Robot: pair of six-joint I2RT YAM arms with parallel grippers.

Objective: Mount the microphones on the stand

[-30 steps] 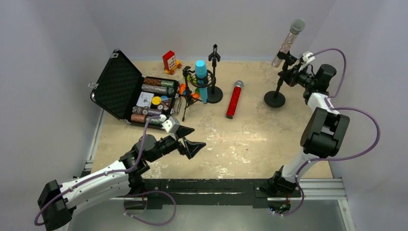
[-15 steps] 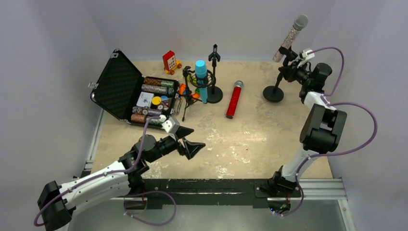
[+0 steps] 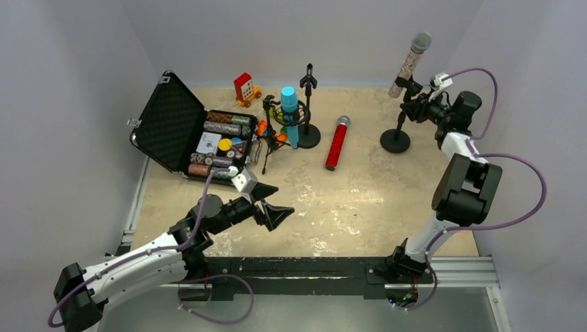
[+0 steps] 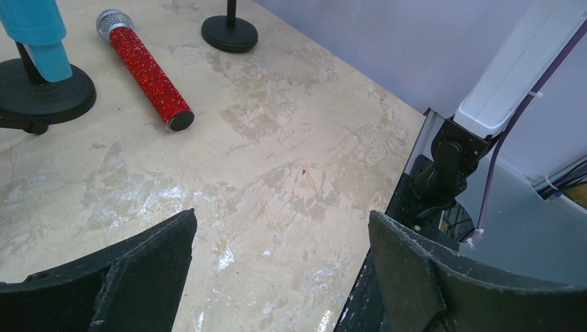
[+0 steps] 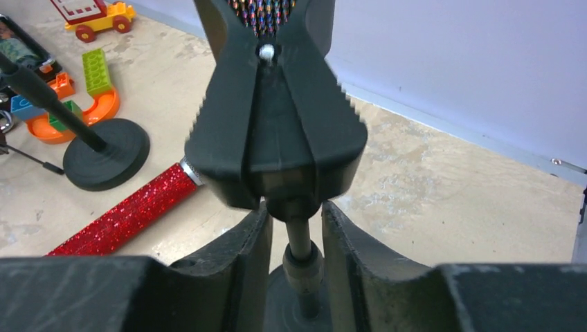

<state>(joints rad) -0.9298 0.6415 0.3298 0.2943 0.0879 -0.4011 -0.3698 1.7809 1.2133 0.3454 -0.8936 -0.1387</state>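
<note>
Shifting since half a second ago: the black round-base stand (image 3: 395, 142) has its foot a bit nearer the arms, and the grille head of the mic it carries has swung left and lower in the top view. The left arm has barely budged.
Pink mic: the silvery-pink glitter microphone with a silver grille head (image 3: 407, 68) sits in that stand's clip at the far right of the tan worktop (image 3: 374, 200). Its long axis is steep but tilted, with the head up and leaning right.
Right end effector (image 5: 297, 232): it's opening around the stand's thin stem just under the clip, one finger on each side.
Red mic: the red glitter microphone with a silver grille head (image 3: 337, 143) lies flat mid-worktop, touching nothing. Its long axis runs near to far, with the head pointing at the back wall.
Blue mic: the cyan-blue plastic microphone (image 3: 289, 114) is upright, just left of a second black stand with an empty clip (image 3: 308, 104).
Left end effector (image 4: 280, 228): the fingers are spread wide apart with nothing between them. It hovers over the near-left worktop, well away from all three mics.
</note>
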